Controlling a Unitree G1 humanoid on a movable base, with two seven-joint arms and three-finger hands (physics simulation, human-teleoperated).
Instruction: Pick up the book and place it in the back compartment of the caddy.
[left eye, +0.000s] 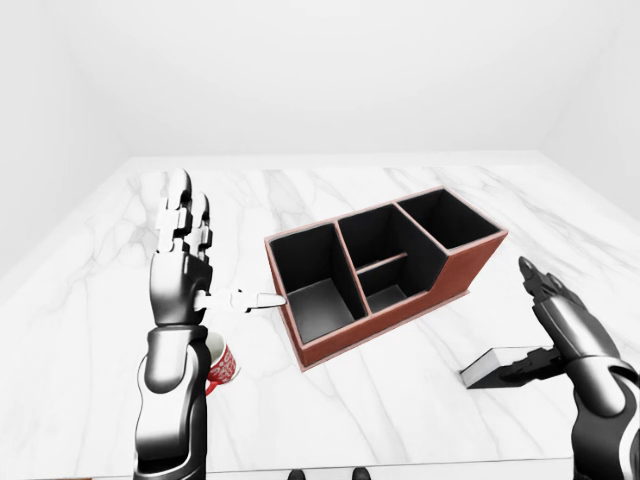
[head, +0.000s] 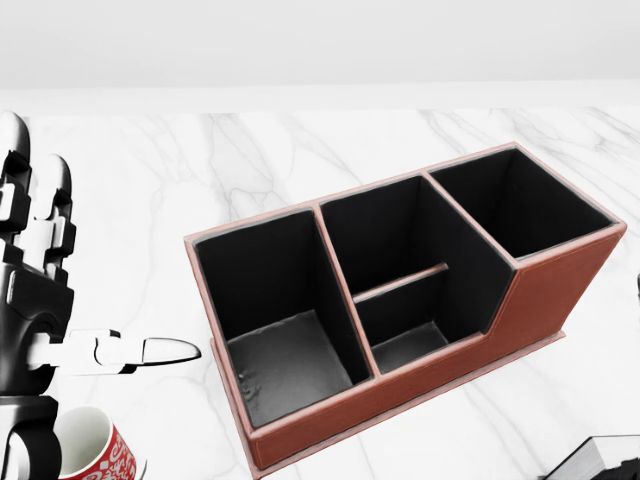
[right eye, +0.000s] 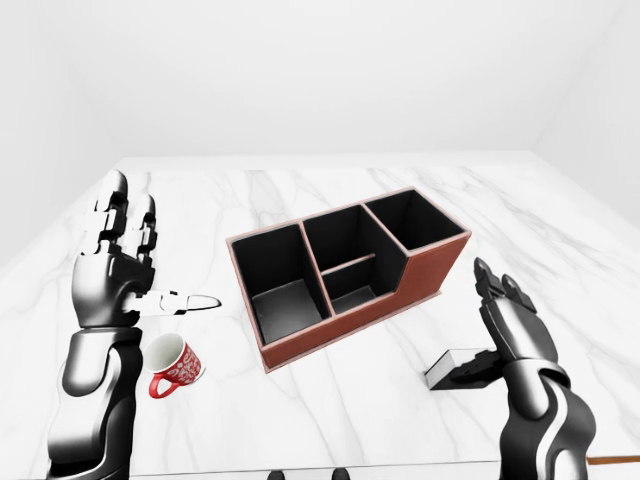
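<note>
The right hand (right eye: 505, 320) is spread wide, its thumb reaching down to the book (right eye: 455, 366), which lies flat on the marble tabletop (right eye: 380, 400) at the right-eye view's lower right, apart from the caddy (right eye: 345, 270). The left hand (right eye: 115, 270) is raised with fingers wide and holds nothing. Just below it stands a red patterned mug (right eye: 176, 365). The caddy's compartments look empty.

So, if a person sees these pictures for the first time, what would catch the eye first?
Probably the reddish-brown leather-look caddy with black compartments, lying at an angle mid-table on the white marble table. Next, the red-and-white patterned mug at lower left, below the open left hand. At lower right, the open right hand stands over the flat grey book.
</note>
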